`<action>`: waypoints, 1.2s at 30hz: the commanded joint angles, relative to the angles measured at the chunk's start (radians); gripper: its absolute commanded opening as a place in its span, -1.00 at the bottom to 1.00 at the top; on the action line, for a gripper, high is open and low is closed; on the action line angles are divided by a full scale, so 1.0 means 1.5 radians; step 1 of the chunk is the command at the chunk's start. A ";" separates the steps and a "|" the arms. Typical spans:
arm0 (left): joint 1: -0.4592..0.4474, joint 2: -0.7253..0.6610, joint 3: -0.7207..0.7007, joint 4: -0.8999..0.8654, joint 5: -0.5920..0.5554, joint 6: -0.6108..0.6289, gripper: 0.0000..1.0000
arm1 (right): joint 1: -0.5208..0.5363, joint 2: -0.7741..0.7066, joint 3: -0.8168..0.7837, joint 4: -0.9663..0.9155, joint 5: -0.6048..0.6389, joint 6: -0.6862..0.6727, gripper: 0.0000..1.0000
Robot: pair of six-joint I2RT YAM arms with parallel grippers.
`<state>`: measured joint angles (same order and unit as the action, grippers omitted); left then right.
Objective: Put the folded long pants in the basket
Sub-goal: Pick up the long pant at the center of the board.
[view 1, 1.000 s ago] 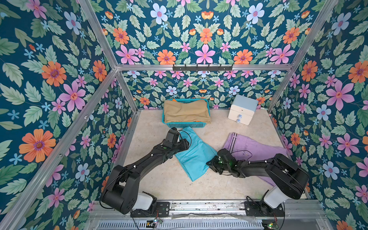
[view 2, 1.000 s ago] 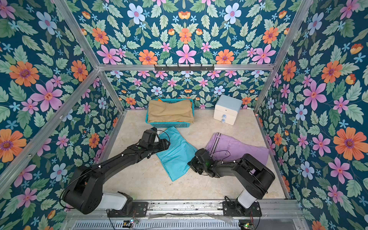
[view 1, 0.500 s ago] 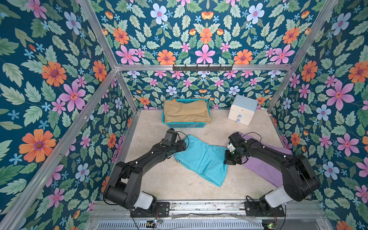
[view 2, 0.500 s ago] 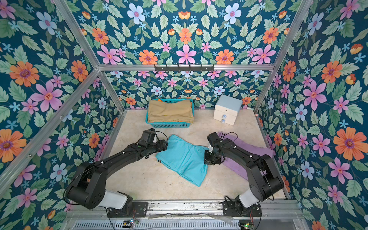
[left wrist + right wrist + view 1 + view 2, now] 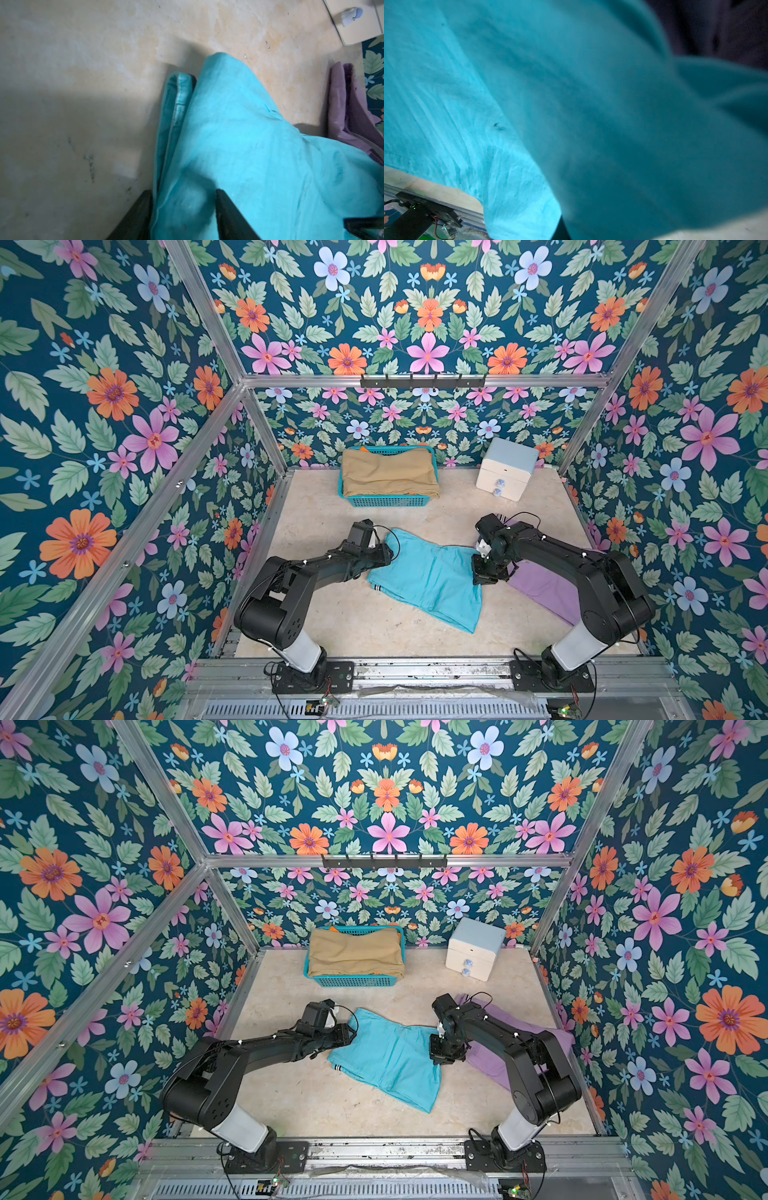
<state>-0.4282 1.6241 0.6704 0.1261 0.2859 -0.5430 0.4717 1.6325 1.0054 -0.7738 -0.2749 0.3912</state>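
Both top views: turquoise pants (image 5: 432,576) on table (image 5: 332,614), long axis 10-to-4; left gripper (image 5: 386,555) at its 9 o'clock edge, right gripper (image 5: 482,577) at 3; basket (image 5: 386,501) at 12, left gripper slightly nearer
Count: four pants, tan pants (image 5: 388,472) over orange pants (image 5: 365,449) in basket, turquoise and lilac pants (image 5: 544,589) on table; one basket
Left wrist: left gripper (image 5: 184,192) jaws half apart astride turquoise edge, grip unclear
Right wrist: turquoise cloth fills view, jaws clamped on it

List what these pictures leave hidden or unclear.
- Right gripper: jaws hidden in both top views by its own body; the right wrist view is filled by blurred turquoise folded pants.
- Left gripper: the blurred left wrist view does not settle whether its fingers pinch that cloth.
- Teal mesh plastic basket: tan folded pants cover all beneath but orange slivers.
- Lilac folded pants: mostly under the right arm.
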 commanded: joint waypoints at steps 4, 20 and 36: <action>-0.011 0.002 -0.007 -0.197 -0.037 -0.002 -0.25 | -0.003 -0.003 0.010 -0.014 0.011 -0.006 -1.00; -0.030 -0.043 -0.010 -0.191 -0.044 -0.001 -1.00 | -0.003 -0.018 0.016 0.020 -0.037 0.009 -1.00; -0.031 -0.271 0.054 -0.328 -0.124 -0.031 -1.00 | 0.000 -0.120 0.072 0.041 -0.104 0.042 -1.00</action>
<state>-0.4755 1.2472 0.7197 -0.3023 0.1238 -0.5957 0.4721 1.4689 1.0809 -0.7052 -0.4263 0.4454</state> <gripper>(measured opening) 0.100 0.103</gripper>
